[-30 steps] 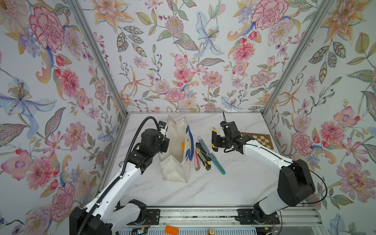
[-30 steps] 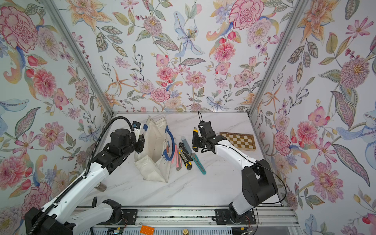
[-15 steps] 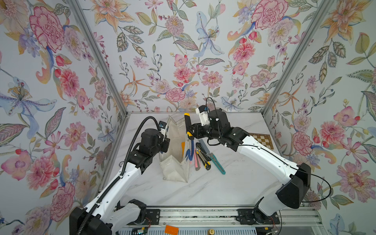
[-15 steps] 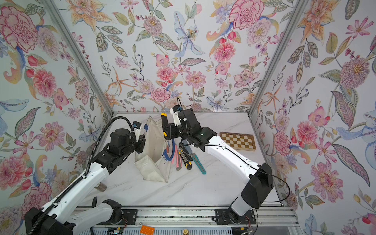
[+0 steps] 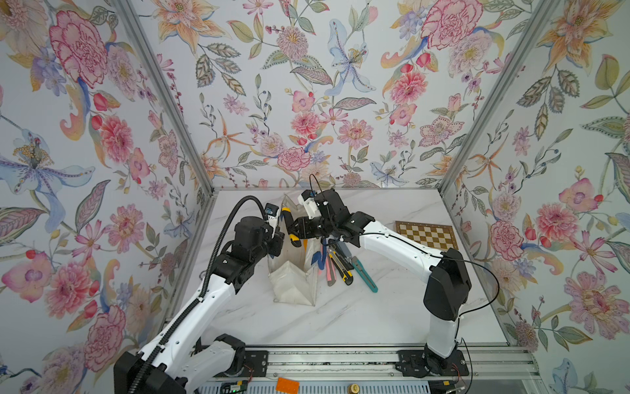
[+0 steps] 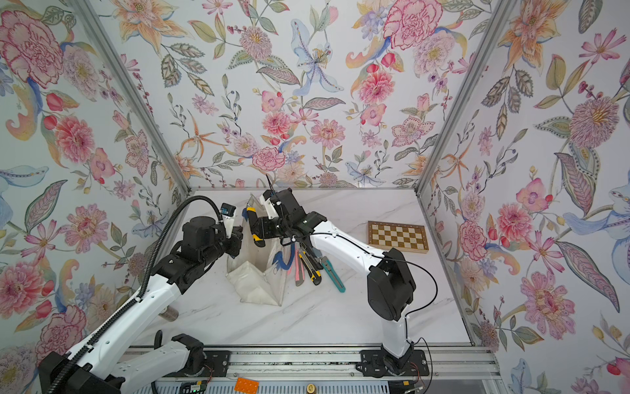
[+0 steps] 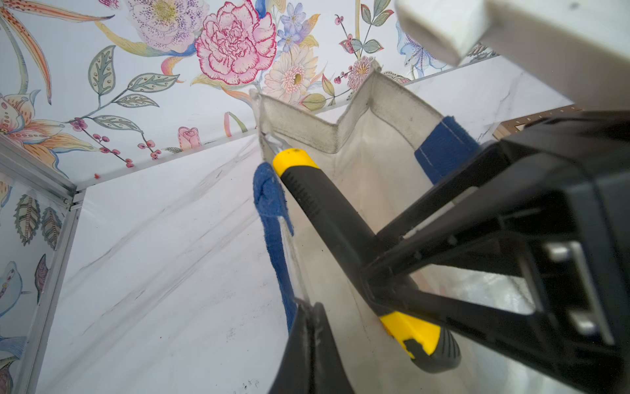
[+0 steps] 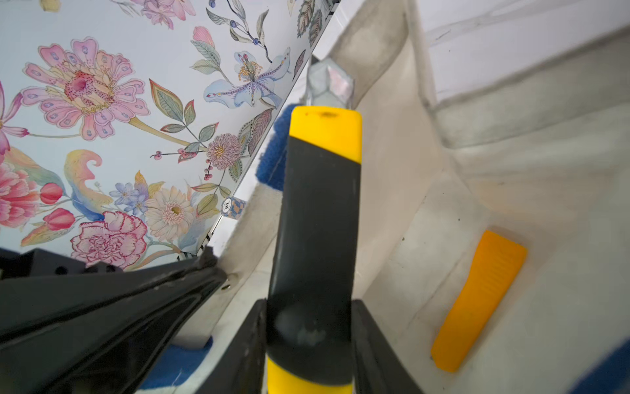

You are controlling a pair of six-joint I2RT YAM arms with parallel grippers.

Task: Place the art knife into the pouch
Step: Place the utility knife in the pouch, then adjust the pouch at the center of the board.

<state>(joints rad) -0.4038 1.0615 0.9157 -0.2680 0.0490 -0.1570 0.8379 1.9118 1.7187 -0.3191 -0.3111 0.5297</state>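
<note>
Black-and-yellow art knife (image 5: 289,221) clamped by right gripper (image 5: 296,230) at frame centre, over off-white canvas pouch (image 5: 293,276), coloured utility knives (image 5: 341,264) laid alongside.

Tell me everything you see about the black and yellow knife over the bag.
The art knife has a black, rubbery-looking body, yellow ends and a metal blade tip showing. The right pincer grips its body from both sides, holding it tilted over the open pouch, blade end close to the rim; contact there is unclear.

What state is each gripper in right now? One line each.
Left gripper: shut on the pouch.
Right gripper: holding the art knife.
</note>
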